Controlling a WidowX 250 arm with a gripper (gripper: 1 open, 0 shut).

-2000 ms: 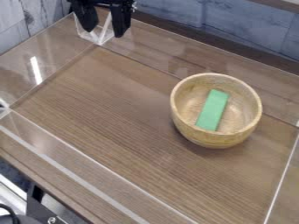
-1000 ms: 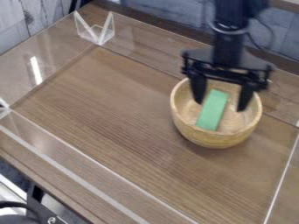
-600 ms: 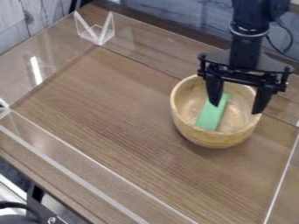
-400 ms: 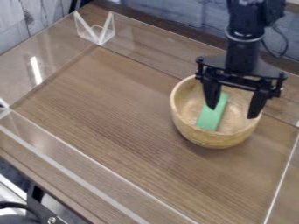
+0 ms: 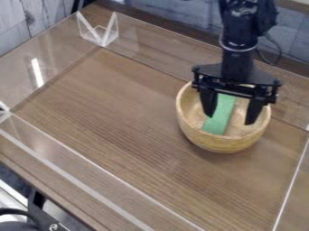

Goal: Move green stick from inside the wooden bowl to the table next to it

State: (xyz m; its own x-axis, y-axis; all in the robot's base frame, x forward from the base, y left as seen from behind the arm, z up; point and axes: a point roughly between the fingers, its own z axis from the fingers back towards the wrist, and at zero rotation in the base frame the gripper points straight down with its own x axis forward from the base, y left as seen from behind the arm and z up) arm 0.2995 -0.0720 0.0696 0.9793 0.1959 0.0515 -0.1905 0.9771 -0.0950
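Camera view: round light tan wooden bowl (image 5: 223, 139) sits toward the right edge of the brown wood-grain table (image 5: 115, 108). Flat rectangular bright green stick (image 5: 219, 116) lies inside it, left of the bowl's middle, its long side running roughly toward the table's far edge. Black tool (image 5: 238, 106) is over the bowl, jaws spread wide, nothing gripped; can't tell if it touches the stick. Clear acrylic piece (image 5: 99, 30) stands near the table's far left corner.
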